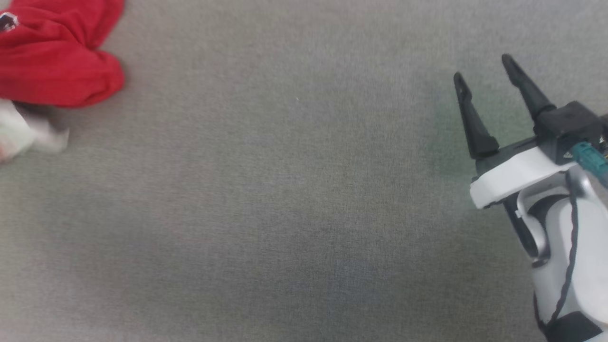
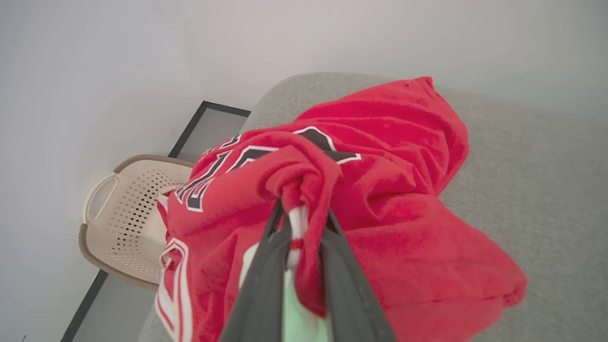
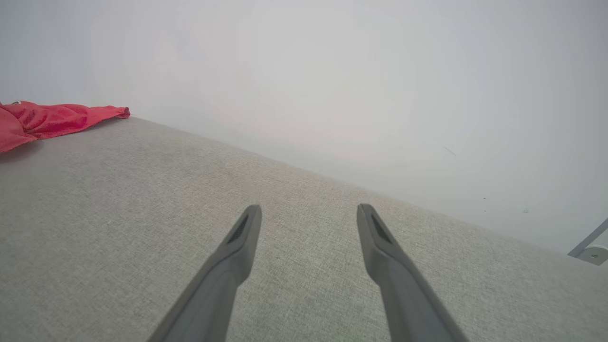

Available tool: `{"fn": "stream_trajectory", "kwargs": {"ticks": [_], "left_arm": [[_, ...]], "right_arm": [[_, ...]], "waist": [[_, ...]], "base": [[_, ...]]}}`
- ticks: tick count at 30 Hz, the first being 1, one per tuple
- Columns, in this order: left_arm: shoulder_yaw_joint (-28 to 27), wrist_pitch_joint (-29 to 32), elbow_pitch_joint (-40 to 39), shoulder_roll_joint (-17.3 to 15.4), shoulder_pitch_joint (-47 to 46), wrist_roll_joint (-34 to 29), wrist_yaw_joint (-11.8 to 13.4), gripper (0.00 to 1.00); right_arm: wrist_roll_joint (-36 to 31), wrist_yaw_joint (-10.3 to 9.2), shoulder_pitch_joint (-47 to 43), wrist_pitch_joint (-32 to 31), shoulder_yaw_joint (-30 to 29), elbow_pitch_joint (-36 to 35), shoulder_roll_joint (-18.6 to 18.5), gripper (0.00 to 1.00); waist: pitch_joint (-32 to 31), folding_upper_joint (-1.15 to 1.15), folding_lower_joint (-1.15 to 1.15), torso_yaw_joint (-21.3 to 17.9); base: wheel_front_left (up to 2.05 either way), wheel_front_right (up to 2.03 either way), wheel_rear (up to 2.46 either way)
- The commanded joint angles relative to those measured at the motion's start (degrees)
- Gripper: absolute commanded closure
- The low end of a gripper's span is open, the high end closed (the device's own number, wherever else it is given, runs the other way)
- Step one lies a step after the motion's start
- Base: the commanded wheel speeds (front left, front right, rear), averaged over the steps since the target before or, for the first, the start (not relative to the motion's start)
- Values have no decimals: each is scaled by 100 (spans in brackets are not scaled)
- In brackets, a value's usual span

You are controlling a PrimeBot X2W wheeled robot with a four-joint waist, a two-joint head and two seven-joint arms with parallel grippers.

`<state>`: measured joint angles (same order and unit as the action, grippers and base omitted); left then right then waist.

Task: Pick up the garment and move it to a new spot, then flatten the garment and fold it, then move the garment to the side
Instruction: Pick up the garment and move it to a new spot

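Observation:
The garment [image 1: 57, 57] is a red jersey bunched at the top left of the head view, on the grey fabric surface [image 1: 285, 213], with a blurred white part below it. In the left wrist view the garment [image 2: 403, 190] shows black white-edged lettering, and my left gripper [image 2: 301, 213] is shut on a bunched fold of it with striped trim between the fingers. My right gripper [image 1: 482, 69] stands open over bare surface at the right, far from the garment. In the right wrist view that right gripper [image 3: 308, 211] is open with nothing in it, and the garment [image 3: 47, 118] lies at the far left.
A beige perforated basket [image 2: 123, 213] stands beyond the surface's edge, on a dark-framed panel [image 2: 209, 128]. A pale wall [image 3: 332, 71] runs behind the surface. A grey metal fitting [image 3: 591, 247] shows at the far right edge of the right wrist view.

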<state>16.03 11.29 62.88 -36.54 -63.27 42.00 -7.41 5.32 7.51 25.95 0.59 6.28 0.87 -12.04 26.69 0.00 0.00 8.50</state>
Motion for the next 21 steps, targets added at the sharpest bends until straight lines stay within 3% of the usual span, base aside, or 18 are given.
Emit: {"fn": "stream_trajectory", "kwargs": {"ticks": [1, 11, 21], "left_arm": [[90, -155, -138, -92, -114, -63, -9, 100], [721, -686, -1214, -528, -651, -518, -9, 100], [910, -220, -2793, -836, -459, -379, -3, 100]], "right_arm": [[54, -4, -92, 75, 5, 83, 47, 0], [168, -4, -321, 408, -43, 481, 240, 0], [253, -4, -522, 635, -174, 678, 407, 0]], "waist": [[-274, 0, 0, 61], [-1089, 0, 0, 139], [-1653, 0, 0, 28]], "base": [[0, 0, 0], [0, 0, 0], [0, 0, 0]]}}
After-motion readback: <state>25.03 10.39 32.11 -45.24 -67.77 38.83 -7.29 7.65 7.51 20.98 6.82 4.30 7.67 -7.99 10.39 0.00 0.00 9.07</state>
